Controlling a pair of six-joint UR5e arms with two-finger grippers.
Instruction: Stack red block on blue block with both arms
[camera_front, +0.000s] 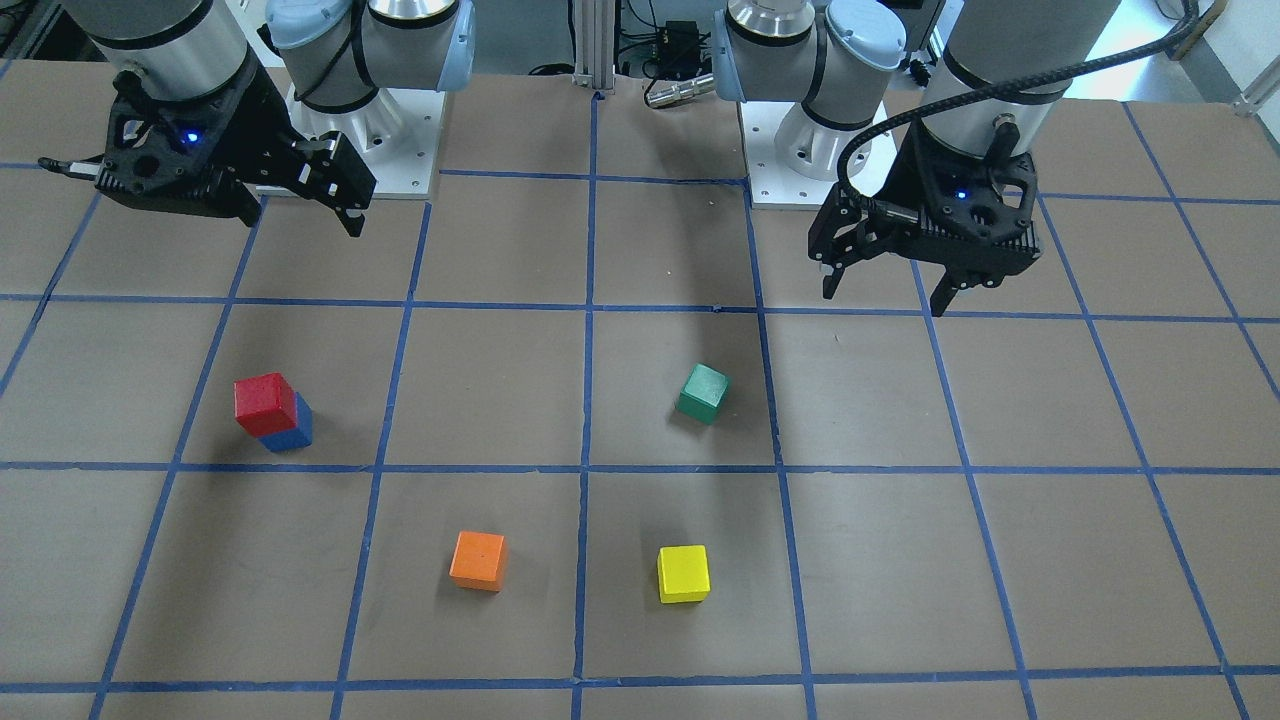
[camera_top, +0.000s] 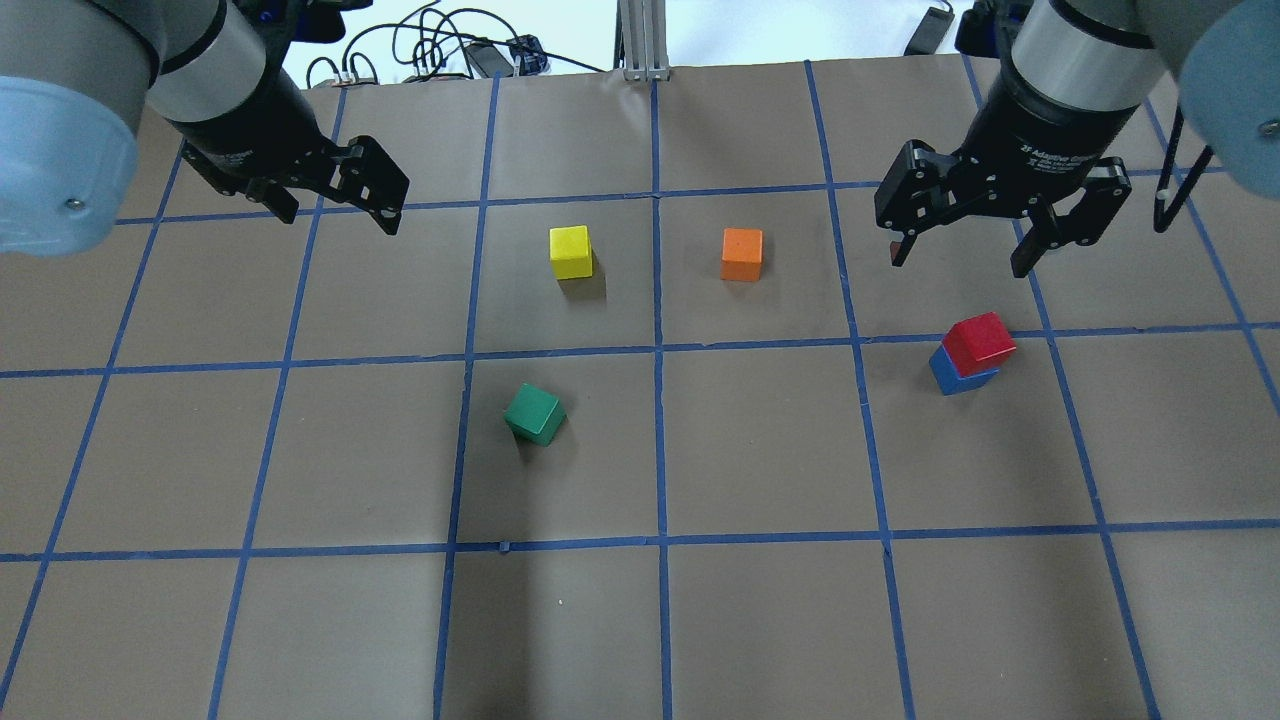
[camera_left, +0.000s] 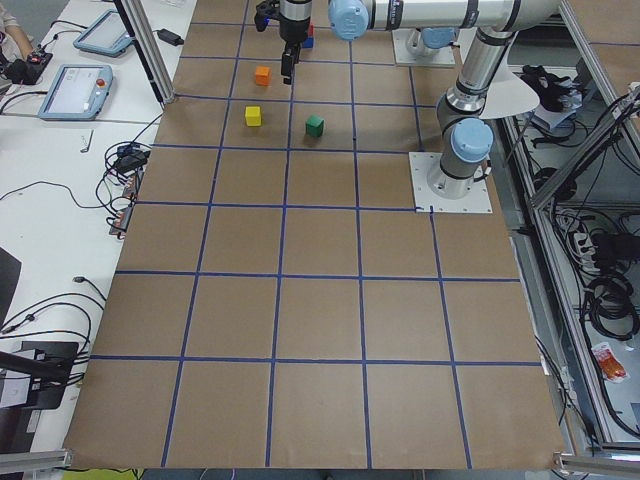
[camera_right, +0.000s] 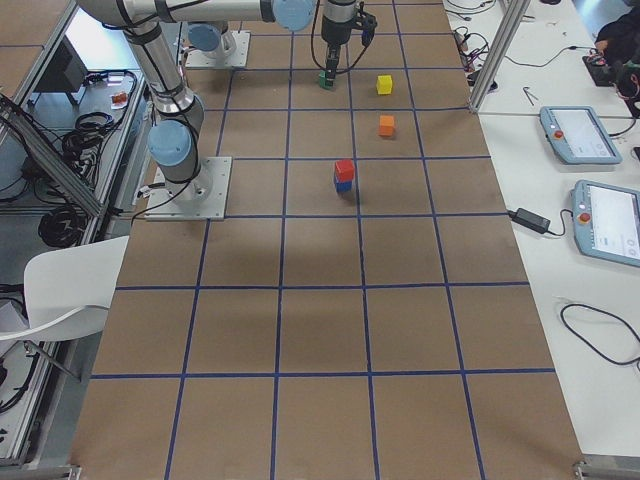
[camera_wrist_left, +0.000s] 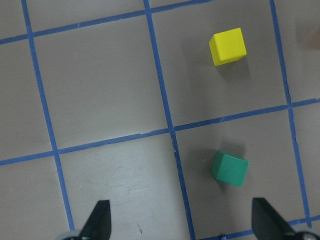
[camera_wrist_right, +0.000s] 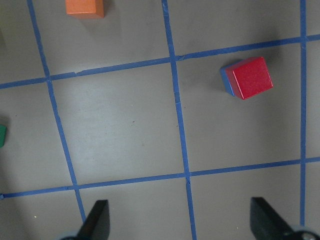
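The red block sits on top of the blue block, turned slightly against it. The stack also shows in the overhead view, red block on blue block, and in the right wrist view. My right gripper is open and empty, raised above the table on my side of the stack. My left gripper is open and empty, high over the left part of the table. In the left wrist view both fingertips stand wide apart.
A green block, a yellow block and an orange block lie apart near the table's middle. The brown table carries a grid of blue tape. Both arm bases stand at the robot's edge.
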